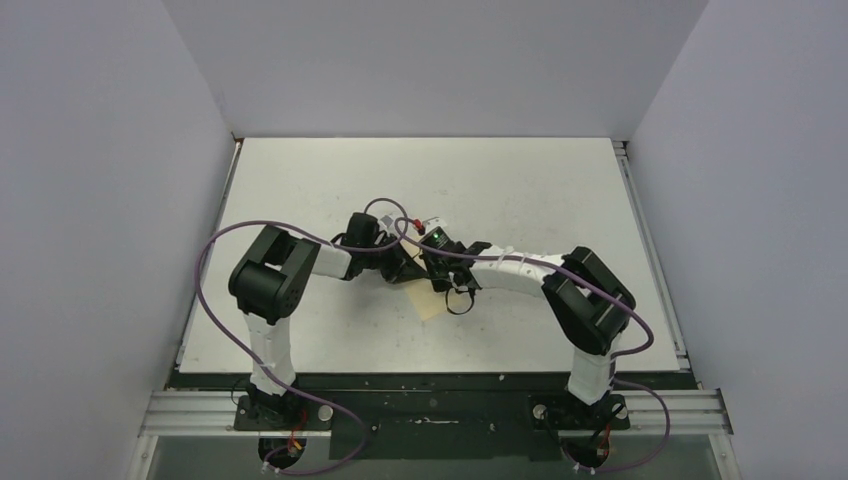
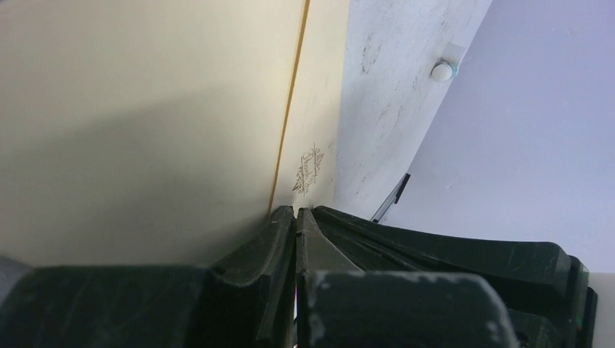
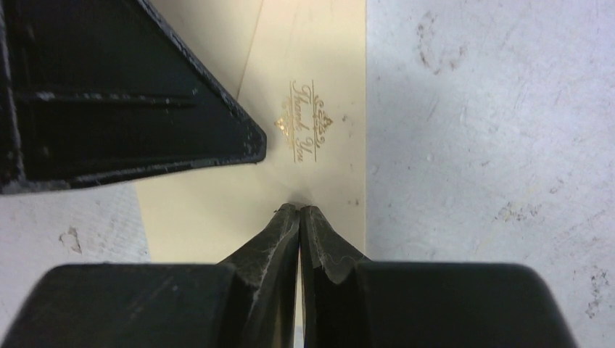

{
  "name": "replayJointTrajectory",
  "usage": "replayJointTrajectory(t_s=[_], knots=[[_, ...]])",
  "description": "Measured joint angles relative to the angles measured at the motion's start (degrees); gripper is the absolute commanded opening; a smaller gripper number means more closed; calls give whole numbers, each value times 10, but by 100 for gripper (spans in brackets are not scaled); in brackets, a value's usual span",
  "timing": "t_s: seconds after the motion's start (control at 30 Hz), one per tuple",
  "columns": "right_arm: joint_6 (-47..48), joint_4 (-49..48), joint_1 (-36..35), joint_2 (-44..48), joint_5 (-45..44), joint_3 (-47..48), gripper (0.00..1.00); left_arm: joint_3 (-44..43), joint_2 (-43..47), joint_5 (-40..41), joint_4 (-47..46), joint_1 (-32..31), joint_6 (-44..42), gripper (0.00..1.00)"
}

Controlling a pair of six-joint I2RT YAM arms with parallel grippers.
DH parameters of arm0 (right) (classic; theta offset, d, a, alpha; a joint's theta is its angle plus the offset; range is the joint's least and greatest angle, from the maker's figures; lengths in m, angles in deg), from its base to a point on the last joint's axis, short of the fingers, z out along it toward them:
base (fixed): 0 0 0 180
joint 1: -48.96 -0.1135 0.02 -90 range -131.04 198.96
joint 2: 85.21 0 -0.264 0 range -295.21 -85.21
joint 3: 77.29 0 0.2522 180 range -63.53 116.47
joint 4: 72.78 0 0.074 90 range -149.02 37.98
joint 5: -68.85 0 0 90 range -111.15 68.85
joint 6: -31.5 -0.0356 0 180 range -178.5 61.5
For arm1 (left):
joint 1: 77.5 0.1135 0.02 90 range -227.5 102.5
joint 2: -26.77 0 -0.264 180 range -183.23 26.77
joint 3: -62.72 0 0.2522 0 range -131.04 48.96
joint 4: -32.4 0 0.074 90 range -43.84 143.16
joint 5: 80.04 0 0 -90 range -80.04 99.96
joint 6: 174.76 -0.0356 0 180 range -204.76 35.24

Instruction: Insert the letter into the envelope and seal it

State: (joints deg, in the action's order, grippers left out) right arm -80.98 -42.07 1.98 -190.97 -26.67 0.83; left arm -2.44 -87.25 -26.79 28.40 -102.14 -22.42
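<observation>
Right gripper [image 3: 299, 210] and left gripper [image 2: 296, 212], fingers pressed together, bore tips-down on the envelope [image 1: 431, 303] at mid-frame, the letter unseen and probably inside; sealing well would need firm, even strokes along the flap edge [image 2: 289, 116] without dragging it.

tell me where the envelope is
In the top view the envelope lies near the middle of the table, a corner showing below the left gripper and right gripper, both shut on it.
</observation>
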Motion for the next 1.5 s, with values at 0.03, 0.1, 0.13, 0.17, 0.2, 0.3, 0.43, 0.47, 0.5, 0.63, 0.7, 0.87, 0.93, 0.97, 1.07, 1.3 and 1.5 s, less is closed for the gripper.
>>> replayJointTrajectory(t_s=[0.03, 0.1, 0.13, 0.17, 0.2, 0.3, 0.43, 0.47, 0.5, 0.63, 0.7, 0.87, 0.93, 0.97, 1.07, 1.3, 1.5], knots=[[0, 3, 0, 5, 2, -5, 5, -2, 0, 0, 3, 0, 0, 0], [0, 12, 1, 15, 7, -15, 5, -5, 0, 0, 11, 0, -4, 0], [0, 19, 3, 21, 10, -19, 5, -8, 0, 0, 16, 0, -6, 0], [0, 27, 6, 27, 14, -23, 5, -10, 0, 0, 21, 0, -9, 0], [0, 37, 8, 34, 18, -26, 5, -13, 0, 0, 26, 0, -11, 0], [1, 73, 23, 65, 31, -34, 5, -23, 0, 0, 47, -1, -20, 0], [-3, 95, 84, 130, 43, -34, 9, -48, 0, 11, 89, -4, -44, 16], [-8, 95, 113, 150, 42, -34, 10, -59, 1, 17, 108, -7, -53, 21], [-13, 95, 139, 167, 37, -34, 14, -70, 3, 24, 126, -10, -64, 26], [-60, 84, 253, 220, 12, -45, 41, -129, 18, 68, 213, -28, -118, 42], [-92, 82, 309, 240, -5, -64, 57, -158, 29, 87, 247, -39, -143, 49], [-165, 94, 408, 257, -60, -102, 61, -205, 81, 118, 299, -64, -195, 60], [-191, 98, 423, 257, -73, -106, 58, -212, 103, 130, 309, -72, -210, 61], [-205, 99, 430, 256, -78, -107, 56, -213, 112, 135, 314, -74, -216, 61], [-241, 99, 446, 246, -87, -107, 50, -213, 137, 160, 329, -77, -230, 62], [-316, 103, 455, 176, -102, -107, 43, -199, 170, 215, 343, -75, -247, 62], [-352, 100, 456, 137, -98, -107, 45, -185, 173, 228, 351, -74, -253, 61]])
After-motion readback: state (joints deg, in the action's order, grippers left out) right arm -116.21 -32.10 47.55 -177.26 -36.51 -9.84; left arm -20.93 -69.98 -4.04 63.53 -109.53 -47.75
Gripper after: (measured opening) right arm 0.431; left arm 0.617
